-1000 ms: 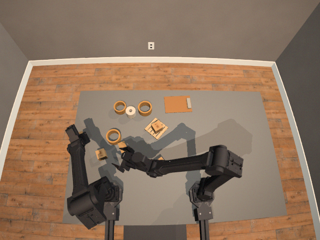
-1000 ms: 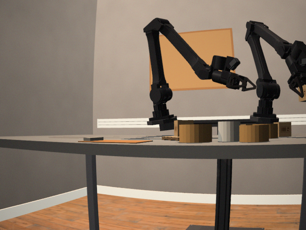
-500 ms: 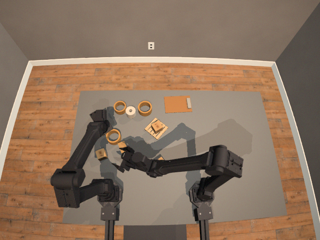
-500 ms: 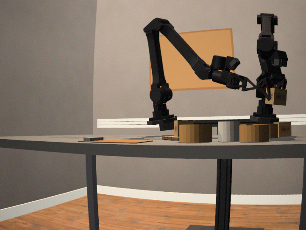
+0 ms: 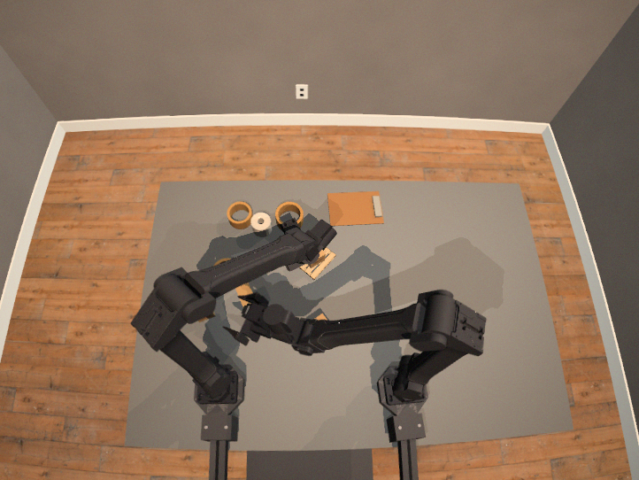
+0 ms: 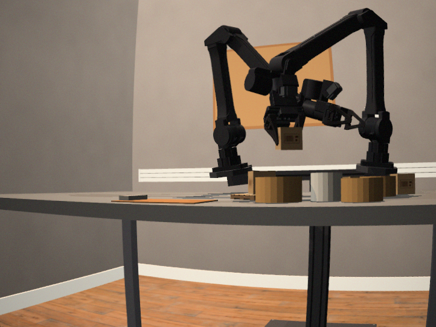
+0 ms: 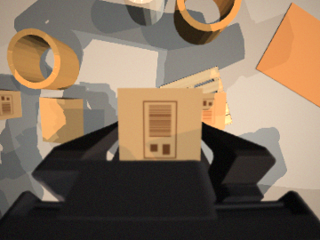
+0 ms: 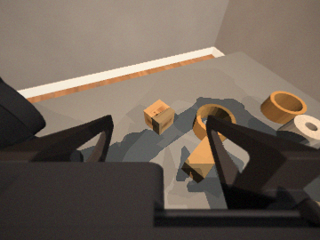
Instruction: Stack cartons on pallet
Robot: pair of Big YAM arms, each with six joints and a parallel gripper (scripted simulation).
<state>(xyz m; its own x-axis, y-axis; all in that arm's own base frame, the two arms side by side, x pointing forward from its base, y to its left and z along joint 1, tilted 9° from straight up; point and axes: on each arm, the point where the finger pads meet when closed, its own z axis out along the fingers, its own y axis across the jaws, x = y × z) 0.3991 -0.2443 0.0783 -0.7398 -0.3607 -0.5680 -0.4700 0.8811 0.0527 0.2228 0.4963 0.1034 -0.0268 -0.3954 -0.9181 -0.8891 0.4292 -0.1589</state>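
Observation:
My left gripper (image 6: 288,129) (image 7: 159,120) is shut on a carton (image 6: 290,139) (image 7: 160,117), which hangs high above the table near the pallet, barcode toward the wrist camera. The slatted pallet (image 5: 315,274) (image 6: 241,196) (image 7: 188,80) bears another carton (image 6: 251,183) (image 7: 215,111). A third carton (image 6: 406,183) (image 7: 10,104) (image 8: 159,116) stands on the table. A plain tan box (image 5: 243,291) (image 7: 61,120) (image 8: 200,156) stands near it. My right gripper (image 5: 233,313) (image 6: 354,125) is open and empty above the table. No printed numbers show.
A tan ring (image 7: 68,62) stands beside the plain box. Two more tan rings and a white roll (image 5: 261,221) (image 6: 325,186) stand at the back. An orange clipboard (image 5: 350,209) (image 7: 293,58) lies behind the pallet. Another tan object (image 5: 321,317) shows partly from behind the right arm.

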